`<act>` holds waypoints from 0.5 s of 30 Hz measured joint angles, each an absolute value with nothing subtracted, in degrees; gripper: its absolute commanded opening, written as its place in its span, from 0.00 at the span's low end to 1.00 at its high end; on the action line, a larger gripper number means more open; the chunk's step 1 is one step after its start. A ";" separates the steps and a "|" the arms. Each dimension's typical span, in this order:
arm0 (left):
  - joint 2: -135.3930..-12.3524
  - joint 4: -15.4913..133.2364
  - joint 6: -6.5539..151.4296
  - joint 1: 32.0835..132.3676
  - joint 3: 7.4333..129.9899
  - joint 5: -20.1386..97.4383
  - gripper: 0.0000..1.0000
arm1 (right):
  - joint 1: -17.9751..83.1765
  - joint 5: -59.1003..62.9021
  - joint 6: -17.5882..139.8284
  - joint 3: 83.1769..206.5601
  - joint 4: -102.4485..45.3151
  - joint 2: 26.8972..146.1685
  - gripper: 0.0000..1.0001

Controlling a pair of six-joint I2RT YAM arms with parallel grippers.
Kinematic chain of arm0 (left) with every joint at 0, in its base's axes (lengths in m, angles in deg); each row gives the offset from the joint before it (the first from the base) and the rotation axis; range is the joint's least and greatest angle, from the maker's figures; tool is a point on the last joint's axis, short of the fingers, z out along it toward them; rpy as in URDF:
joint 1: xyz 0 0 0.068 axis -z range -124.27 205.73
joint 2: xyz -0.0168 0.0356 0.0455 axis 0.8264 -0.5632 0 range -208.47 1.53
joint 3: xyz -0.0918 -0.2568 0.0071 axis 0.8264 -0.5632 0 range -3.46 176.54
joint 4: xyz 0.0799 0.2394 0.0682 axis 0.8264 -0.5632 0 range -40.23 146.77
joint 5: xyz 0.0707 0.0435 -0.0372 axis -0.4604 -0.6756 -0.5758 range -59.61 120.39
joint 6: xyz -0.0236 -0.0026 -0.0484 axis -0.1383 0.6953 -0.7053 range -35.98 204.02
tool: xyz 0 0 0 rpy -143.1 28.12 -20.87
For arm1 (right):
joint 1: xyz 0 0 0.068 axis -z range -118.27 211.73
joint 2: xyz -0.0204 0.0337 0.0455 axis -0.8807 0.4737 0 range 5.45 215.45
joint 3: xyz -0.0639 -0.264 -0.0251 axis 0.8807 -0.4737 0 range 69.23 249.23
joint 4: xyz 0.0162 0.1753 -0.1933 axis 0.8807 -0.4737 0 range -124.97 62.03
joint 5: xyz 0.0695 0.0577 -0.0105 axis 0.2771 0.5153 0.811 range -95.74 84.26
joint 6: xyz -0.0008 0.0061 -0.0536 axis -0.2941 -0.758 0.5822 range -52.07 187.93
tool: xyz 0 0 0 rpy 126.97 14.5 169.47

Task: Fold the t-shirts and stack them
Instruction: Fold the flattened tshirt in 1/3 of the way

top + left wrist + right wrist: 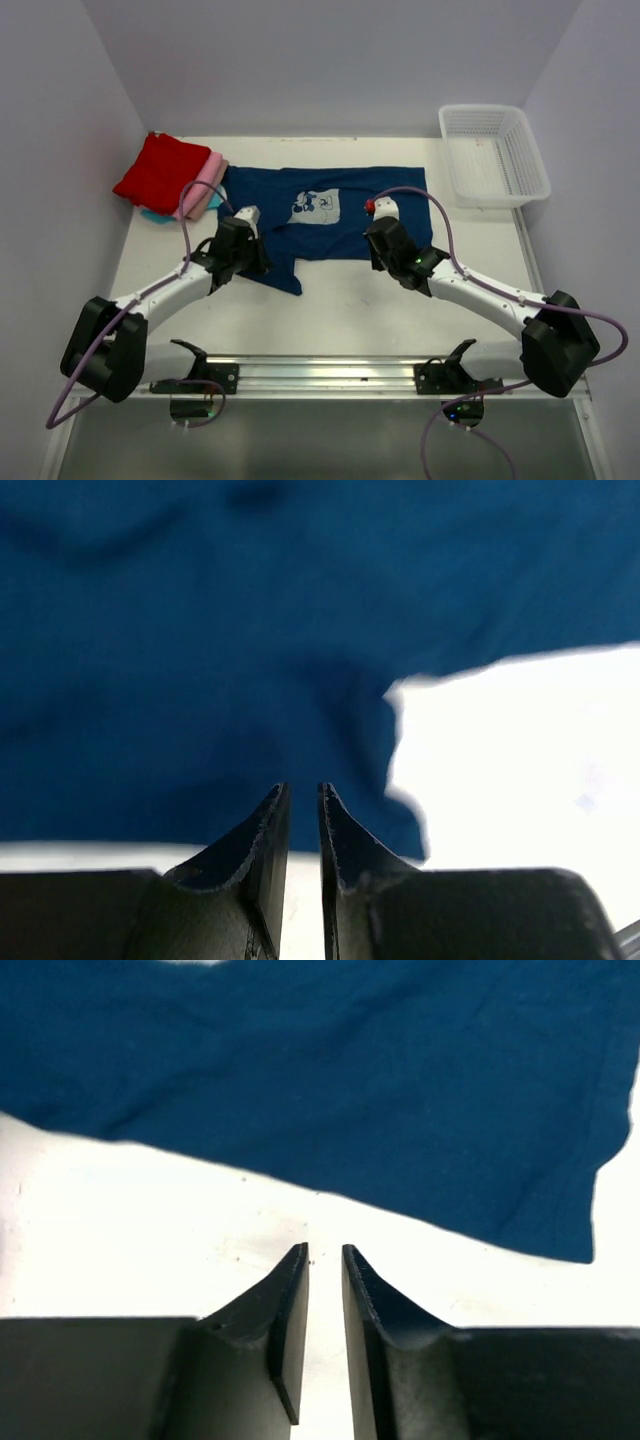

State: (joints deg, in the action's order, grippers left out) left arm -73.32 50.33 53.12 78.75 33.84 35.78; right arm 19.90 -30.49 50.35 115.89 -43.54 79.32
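A navy blue t-shirt [340,228] lies spread flat mid-table, its pale cartoon print [318,207] facing up. Its lower left part hangs toward me as a flap. My left gripper [246,222] hovers at that left side; in the left wrist view the gripper [303,790] is slightly open, nothing between the fingers, the blue cloth [200,660] just past the tips. My right gripper [381,215] sits at the shirt's right part. Seen from the right wrist, that gripper [325,1250] is also slightly open and empty over bare table, short of the hem [350,1080].
At the back left is a stack of folded t-shirts: red [163,172] on top, pink [207,187] and teal [155,215] peeking out beneath. A white mesh basket [480,108] stands at the back right. White walls enclose the table [350,300].
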 measured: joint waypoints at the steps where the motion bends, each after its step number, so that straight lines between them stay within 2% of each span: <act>1: -72.18 48.50 53.10 79.08 32.49 35.27 0.20 | 19.90 -29.82 50.04 115.36 -43.48 79.30 0.27; 5: -64.55 41.98 53.06 80.41 29.38 32.13 0.20 | 20.01 -26.45 49.00 113.81 -43.35 79.30 0.38; 9: -59.13 40.71 52.53 80.87 28.53 28.06 0.20 | 20.04 -22.56 48.45 113.70 -42.69 79.38 0.42; 15: -57.97 38.79 50.50 80.92 23.83 24.63 0.18 | 20.06 -14.49 47.64 113.59 -38.76 82.12 0.46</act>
